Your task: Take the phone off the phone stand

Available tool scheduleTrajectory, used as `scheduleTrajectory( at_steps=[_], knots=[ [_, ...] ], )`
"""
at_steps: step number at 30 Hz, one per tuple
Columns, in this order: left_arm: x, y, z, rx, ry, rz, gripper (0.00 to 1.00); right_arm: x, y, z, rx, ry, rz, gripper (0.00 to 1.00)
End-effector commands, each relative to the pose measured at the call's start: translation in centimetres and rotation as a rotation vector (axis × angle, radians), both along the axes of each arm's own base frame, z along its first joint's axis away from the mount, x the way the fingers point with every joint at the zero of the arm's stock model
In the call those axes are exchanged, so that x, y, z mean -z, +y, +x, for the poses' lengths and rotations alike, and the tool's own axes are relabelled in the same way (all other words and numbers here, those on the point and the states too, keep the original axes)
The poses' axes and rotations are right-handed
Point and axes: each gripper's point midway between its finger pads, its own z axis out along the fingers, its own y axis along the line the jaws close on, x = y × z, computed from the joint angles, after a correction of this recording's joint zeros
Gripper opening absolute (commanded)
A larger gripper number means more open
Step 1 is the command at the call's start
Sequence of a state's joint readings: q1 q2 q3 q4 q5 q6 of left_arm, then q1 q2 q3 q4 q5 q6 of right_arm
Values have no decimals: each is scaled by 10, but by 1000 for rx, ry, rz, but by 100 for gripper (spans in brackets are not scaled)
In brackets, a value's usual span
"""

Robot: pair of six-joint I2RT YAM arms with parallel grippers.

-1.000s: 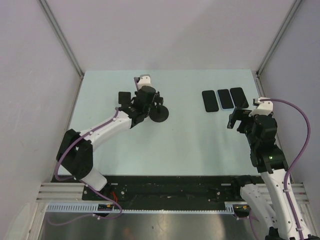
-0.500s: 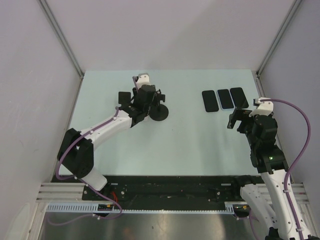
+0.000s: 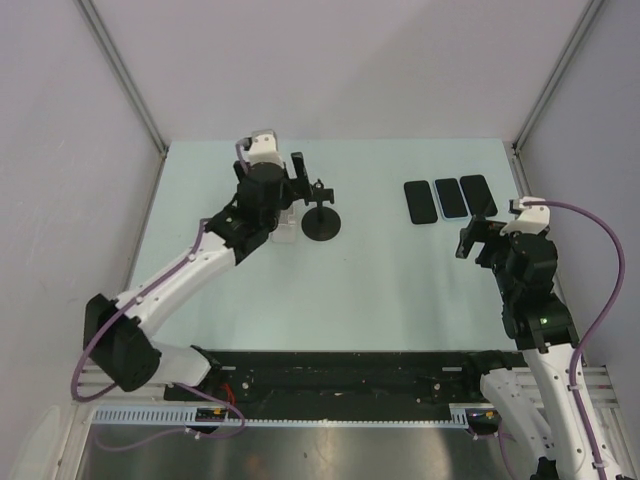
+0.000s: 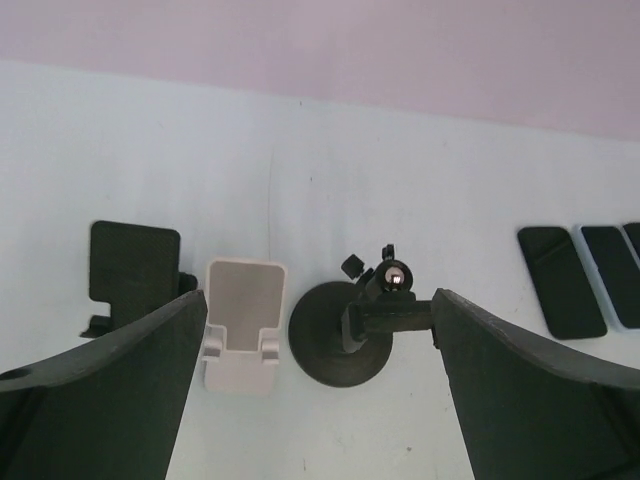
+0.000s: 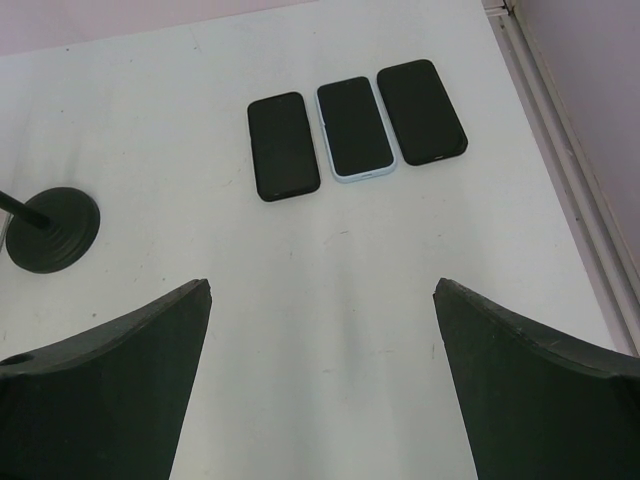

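Three phones lie flat side by side on the table: a black one [image 3: 421,201], a light-blue-cased one [image 3: 450,197] and another black one [image 3: 478,194]. Three phone stands hold nothing: a black round-base stand [image 3: 322,222] [image 4: 345,340], a white stand [image 4: 243,322] and a black stand [image 4: 133,262]. My left gripper [image 3: 272,190] [image 4: 320,298] hangs open above the stands, with the white and round-base stands showing between its fingers. My right gripper [image 3: 478,238] [image 5: 320,290] is open over bare table, nearer than the phones [image 5: 355,128].
The table's right rail [image 5: 560,190] runs close beside the phones. Grey walls enclose the table on three sides. The round-base stand [image 5: 52,230] shows at the left edge of the right wrist view.
My left gripper has opened and risen away from the round-base stand, toward the far left. The right arm has not moved.
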State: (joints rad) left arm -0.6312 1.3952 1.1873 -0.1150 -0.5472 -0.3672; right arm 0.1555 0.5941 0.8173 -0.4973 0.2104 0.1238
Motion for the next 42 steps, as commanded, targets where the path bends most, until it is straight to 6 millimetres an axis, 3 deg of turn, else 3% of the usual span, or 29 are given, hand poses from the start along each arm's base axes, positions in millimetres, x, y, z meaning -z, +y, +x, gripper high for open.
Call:
scheduleTrajectory(
  at_steps=[1,6,9,10,12,13,16,17,23,26,29,34,42],
  knots=[
    [-58,31,-14,-24,-140,-36,100,-12,-2,-2,19,-50,6,100],
    [-87,82,-39,-78,-227,-66,100,-24,-13,-9,78,-100,10,100],
    [-91,112,-53,-131,-260,-27,100,-34,-20,-18,110,-148,15,100],
    [-103,130,-66,-185,-300,-25,100,-41,-23,-24,122,-179,19,100],
    [-101,147,-80,-230,-314,32,100,-48,-32,-31,162,-212,11,100],
    [-113,162,-97,-273,-356,26,100,-54,-35,-37,177,-243,13,100],
    [-111,181,-120,-308,-393,47,100,-64,-50,-50,251,-291,1,100],
    [-121,189,-139,-312,-445,16,100,-69,-57,-56,284,-317,-4,100],
    [-88,207,-183,-292,-534,-4,100,-72,-68,-70,341,-389,17,100],
    [-70,215,-192,-313,-547,0,100,-67,-69,-74,348,-422,42,100],
    [-65,221,-205,-326,-602,-54,100,-71,-71,-82,354,-466,53,100],
    [-79,229,-225,-334,-783,-156,100,-70,-76,-88,379,-490,57,100],
    [-88,219,-231,-259,-834,-197,100,-69,-78,-83,385,-492,43,100]
  ],
)
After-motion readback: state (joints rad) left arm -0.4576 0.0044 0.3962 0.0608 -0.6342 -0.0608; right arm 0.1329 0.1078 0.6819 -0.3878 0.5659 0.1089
